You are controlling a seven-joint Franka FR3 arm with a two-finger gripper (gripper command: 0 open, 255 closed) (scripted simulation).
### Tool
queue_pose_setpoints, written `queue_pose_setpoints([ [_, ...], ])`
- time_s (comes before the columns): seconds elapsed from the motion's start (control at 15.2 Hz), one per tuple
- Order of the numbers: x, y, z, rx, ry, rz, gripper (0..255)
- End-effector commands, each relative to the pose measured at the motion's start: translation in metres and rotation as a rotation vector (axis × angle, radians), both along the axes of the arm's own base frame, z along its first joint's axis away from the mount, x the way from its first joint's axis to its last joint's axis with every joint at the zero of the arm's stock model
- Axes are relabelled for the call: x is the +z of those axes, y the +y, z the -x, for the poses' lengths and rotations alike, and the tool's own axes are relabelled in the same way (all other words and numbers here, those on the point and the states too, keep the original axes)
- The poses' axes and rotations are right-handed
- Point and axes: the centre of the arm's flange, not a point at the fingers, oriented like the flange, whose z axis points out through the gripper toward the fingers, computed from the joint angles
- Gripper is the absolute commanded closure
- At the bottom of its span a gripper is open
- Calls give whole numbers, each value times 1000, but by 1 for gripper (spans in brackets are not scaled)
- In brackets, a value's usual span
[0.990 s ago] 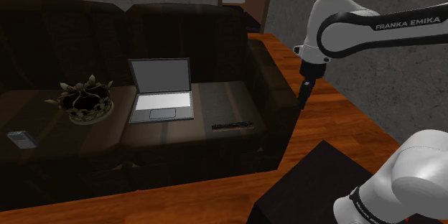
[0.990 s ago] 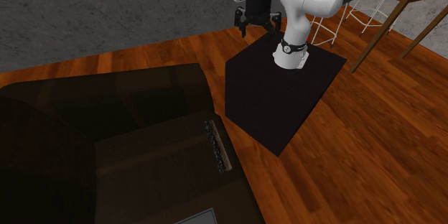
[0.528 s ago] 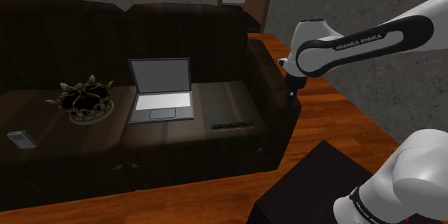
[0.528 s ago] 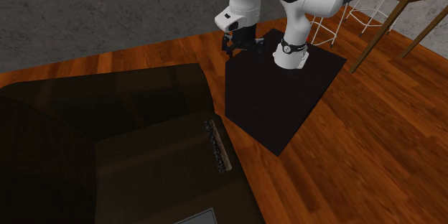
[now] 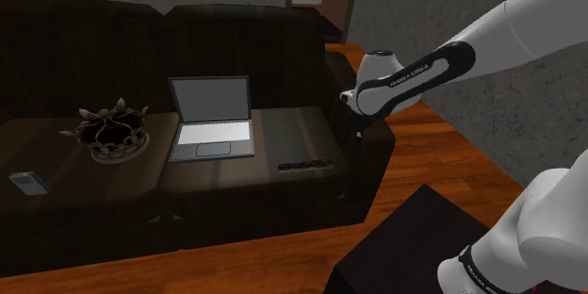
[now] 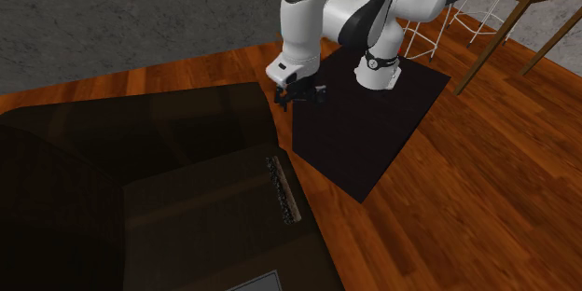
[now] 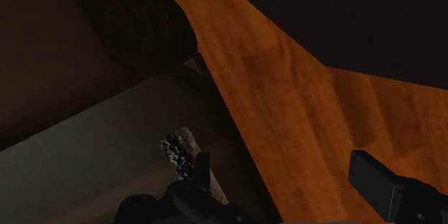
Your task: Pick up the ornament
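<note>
The ornament (image 5: 113, 133), a thin dark speckled strip, lies on the sofa's right seat cushion in the shoulder view. My gripper (image 5: 359, 139) hangs to its right, over the sofa's right armrest, pointing down. In the second exterior view the gripper (image 6: 300, 96) is at the sofa's corner, between sofa and stand. In the wrist view the gripper (image 7: 287, 176) is open, its black fingers (image 7: 202, 168) wide apart with nothing between them, above the sofa's edge and the wooden floor (image 7: 287, 93).
An open laptop (image 5: 213, 118) lies on the right cushion, between the crown and the gripper. The ornament lies on the right cushion, and its end (image 7: 179, 147) is by one finger. A small grey handset (image 5: 28, 183) lies left of the crown. The black stand (image 6: 364, 131) is behind the gripper.
The arm has swung from above the stand toward the sofa, and the gripper has dropped lower to the armrest. Nothing on the sofa has moved.
</note>
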Motion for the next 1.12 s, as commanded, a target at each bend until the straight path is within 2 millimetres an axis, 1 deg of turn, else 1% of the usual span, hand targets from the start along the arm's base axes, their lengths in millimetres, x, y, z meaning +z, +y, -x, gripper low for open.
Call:
queue_pose_setpoints([
  [0.0,-19,2,-17,48,-17,-4,0],
  [0.46,-84,18,-73,204,-71,-20,0],
  [0.92,-145,44,-129,361,-124,-35,0],
  [1.06,-154,46,-132,372,-128,-36,0],
])
